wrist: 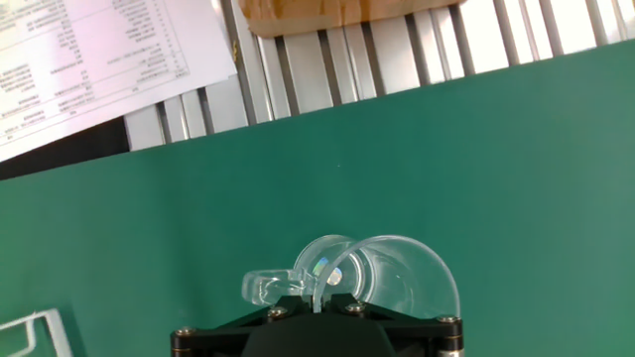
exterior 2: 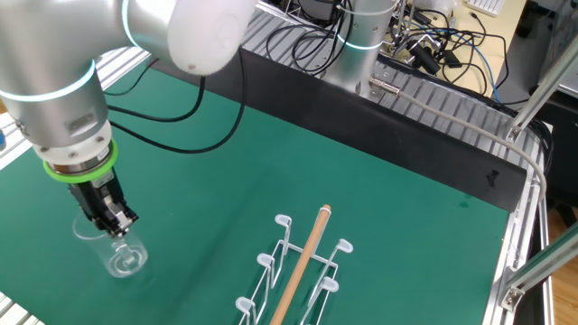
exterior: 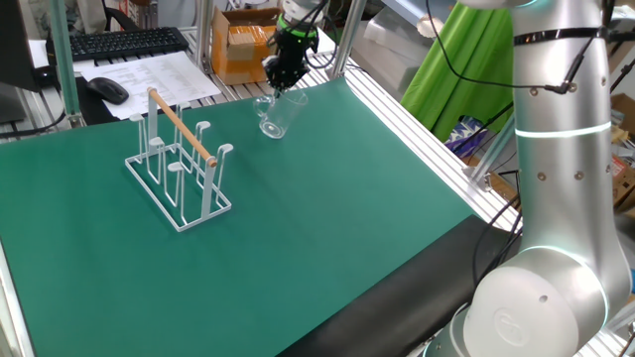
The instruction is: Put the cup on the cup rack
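From one fixed view, the gripper [exterior: 283,81] points down at the far edge of the green mat [exterior: 327,228], jaws clamped on the rim of the cup [exterior: 272,116]. The clear mug hangs tilted beneath it, seemingly just clear of the mat, though contact is hard to rule out. The cup rack [exterior: 181,164] stands well apart, every peg bare.

Over to the other fixed view: the gripper [exterior 2: 112,217] is pinched on the cup [exterior 2: 116,255], which leans with its base toward the camera. The cup rack [exterior 2: 298,271] sits off to the side, nothing hanging on it.

Hand view now: the cup [wrist: 367,278] sits right under the gripper's body, its handle sticking out to one side, and a corner of the cup rack [wrist: 35,332] peeks in at the frame's edge.

So the pick looks done; carrying it across and setting it on a peg remain.
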`<move>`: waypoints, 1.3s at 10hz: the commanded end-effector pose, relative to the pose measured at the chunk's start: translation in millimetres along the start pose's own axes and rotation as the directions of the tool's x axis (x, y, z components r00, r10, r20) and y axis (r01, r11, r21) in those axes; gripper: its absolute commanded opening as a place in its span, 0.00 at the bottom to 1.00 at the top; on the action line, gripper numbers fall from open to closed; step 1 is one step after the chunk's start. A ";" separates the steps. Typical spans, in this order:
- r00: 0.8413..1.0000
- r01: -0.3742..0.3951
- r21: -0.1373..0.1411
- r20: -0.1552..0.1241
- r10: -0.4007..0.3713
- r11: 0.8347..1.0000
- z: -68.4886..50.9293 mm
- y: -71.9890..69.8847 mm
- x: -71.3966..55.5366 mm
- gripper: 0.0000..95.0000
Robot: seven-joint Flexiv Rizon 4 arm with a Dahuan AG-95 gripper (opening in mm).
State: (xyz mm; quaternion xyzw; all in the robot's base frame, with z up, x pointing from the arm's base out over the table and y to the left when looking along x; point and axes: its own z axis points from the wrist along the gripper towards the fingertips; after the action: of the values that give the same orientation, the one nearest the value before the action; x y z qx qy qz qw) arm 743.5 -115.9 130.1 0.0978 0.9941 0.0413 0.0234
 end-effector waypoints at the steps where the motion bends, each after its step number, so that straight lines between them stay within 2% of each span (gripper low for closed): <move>1: 0.999 -0.047 -0.038 -0.005 0.046 0.998 0.4 3.5 8.1 0.00; 2: 0.998 -0.063 -0.051 -0.009 0.063 0.997 0.0 6.4 11.3 0.00; 5: 0.995 -0.098 -0.048 -0.026 0.096 0.994 -8.1 18.4 18.6 0.00; 7: 0.991 -0.129 -0.053 -0.049 0.126 0.990 -16.0 29.4 23.5 0.00; 10: 0.983 -0.154 -0.072 -0.116 0.145 0.985 -30.1 40.2 31.1 0.00; 13: 0.976 -0.177 -0.085 -0.147 0.164 0.980 -39.0 47.4 41.0 0.00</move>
State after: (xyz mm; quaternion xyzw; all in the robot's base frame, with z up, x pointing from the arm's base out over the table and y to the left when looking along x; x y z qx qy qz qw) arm 711.7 -62.6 172.3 0.1799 0.9774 0.0991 -0.0495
